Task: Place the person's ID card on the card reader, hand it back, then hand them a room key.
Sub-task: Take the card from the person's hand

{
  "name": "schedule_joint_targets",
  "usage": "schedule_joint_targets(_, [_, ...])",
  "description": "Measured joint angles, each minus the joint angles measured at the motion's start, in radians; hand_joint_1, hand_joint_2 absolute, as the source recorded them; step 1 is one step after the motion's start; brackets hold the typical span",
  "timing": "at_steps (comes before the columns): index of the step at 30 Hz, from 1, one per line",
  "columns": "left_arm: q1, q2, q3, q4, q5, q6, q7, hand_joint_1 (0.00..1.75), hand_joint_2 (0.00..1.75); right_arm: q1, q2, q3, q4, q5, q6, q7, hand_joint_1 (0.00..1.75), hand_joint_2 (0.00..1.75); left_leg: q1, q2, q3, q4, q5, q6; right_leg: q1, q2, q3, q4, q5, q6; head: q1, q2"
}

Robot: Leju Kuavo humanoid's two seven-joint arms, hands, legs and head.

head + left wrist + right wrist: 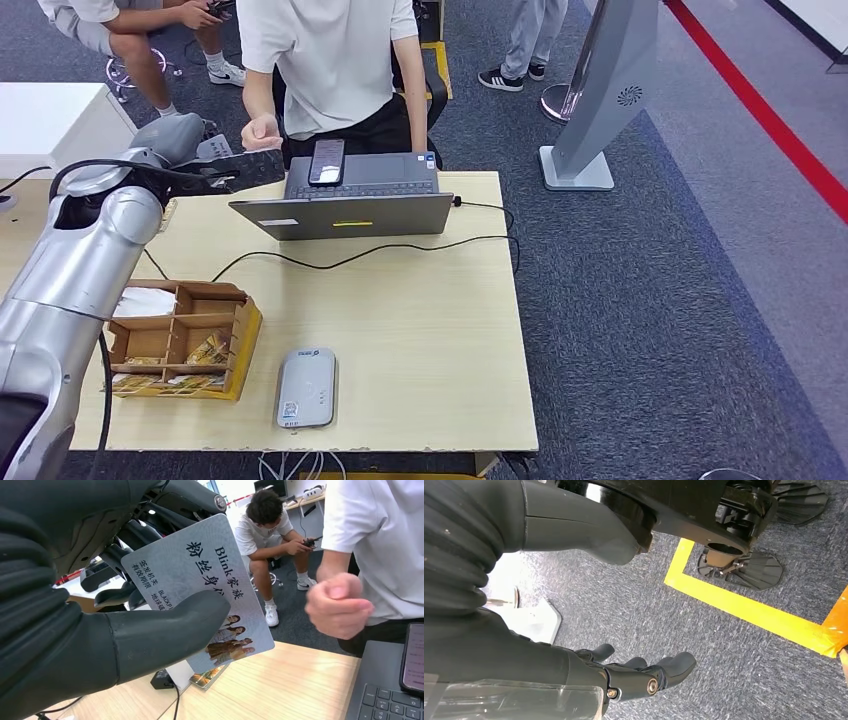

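— What has the left hand (100, 630) got?
— A card (200, 587), clamped under its thumb, held out at the upper left toward a person's fist (337, 605).
— And the right hand (644, 677)?
— Fingers loosely apart, holding nothing.
— The card reader (306, 387)?
— Lower centre of the table (430, 330).

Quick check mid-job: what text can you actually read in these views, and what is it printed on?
"Blink家族": on the card held in the left hand.
"粉丝身…": same card, the rest hidden by the thumb.
"BLACKP…": same card, cut off by the thumb; the smaller lines beside it include "签发机关" and "有效期限".
Card reader label: too small.
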Motion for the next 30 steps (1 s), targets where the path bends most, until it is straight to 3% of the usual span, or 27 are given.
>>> schedule_joint_targets(6, [0.0, 0.002, -0.008, 0.0, 0.012, 0.011, -0.011, 1.75, 1.75, 0.005, -0.004, 0.01, -0.009, -0.018, -0.001, 0.009, 0.0, 1.75, 0.0, 0.0, 0.0, 0.0, 0.0, 0.0, 0.0, 0.0, 0.0, 0.0, 0.0, 0.0, 0.0, 0.0])
schedule_joint_targets(11, [0.032, 0.005, -0.029, -0.054, -0.022, 0.171, -0.012, 1.75, 1.75, 0.033, -0.016, 0.038, -0.049, -0.075, -0.019, 0.03, 0.0, 1.75, -0.001, 0.0, 0.0, 0.0, 0.0, 0.0, 0.0, 0.0, 0.0, 0.0, 0.0, 0.0, 0.0, 0.0])
schedule_joint_targets(13, [0.103, 0.011, -0.031, -0.159, -0.096, 0.317, -0.048, 1.75, 1.75, 0.06, -0.018, 0.044, -0.083, -0.105, -0.037, 0.038, 0.0, 1.75, -0.002, -0.001, 0.0, 0.0, 0.0, 0.0, -0.002, -0.001, 0.0, 0.0, 0.0, 0.0, 0.0, 0.0])
schedule_joint_targets(16, [0.314, 0.037, -0.04, -0.443, -0.279, 0.56, -0.086, 1.75, 1.75, 0.122, -0.018, 0.048, -0.157, -0.144, -0.062, 0.037, 0.0, 1.75, -0.005, -0.001, 0.0, -0.001, -0.003, 0.001, -0.005, -0.001, 0.0, 0.0, -0.004, 0.002, -0.001, 0.0])
schedule_joint_targets(18, [0.456, 0.063, -0.057, -0.616, -0.353, 0.63, -0.081, 1.75, 1.75, 0.161, -0.019, 0.048, -0.202, -0.156, -0.074, 0.033, 0.0, 1.75, -0.005, 0.0, 0.0, -0.001, -0.005, 0.002, -0.005, 0.0, 0.0, 0.0, -0.006, 0.003, 0.0, 0.0])
schedule_joint_targets(23, [0.668, 0.133, -0.08, -0.866, -0.391, 0.726, -0.125, 1.75, 1.75, 0.214, -0.032, 0.032, -0.283, -0.162, -0.097, 0.031, 0.0, 1.75, -0.005, 0.0, 0.0, -0.001, -0.007, 0.003, -0.005, -0.001, 0.0, -0.001, -0.007, 0.004, 0.001, 0.0])
schedule_joint_targets(30, [0.785, 0.178, -0.09, -0.992, -0.366, 0.71, -0.182, 1.75, 1.75, 0.246, -0.036, 0.011, -0.338, -0.158, -0.085, 0.023, 0.0, 1.75, -0.005, 0.0, 0.002, -0.001, -0.006, 0.003, -0.005, 0.0, 0.001, -0.001, -0.007, 0.004, 0.001, 0.0])
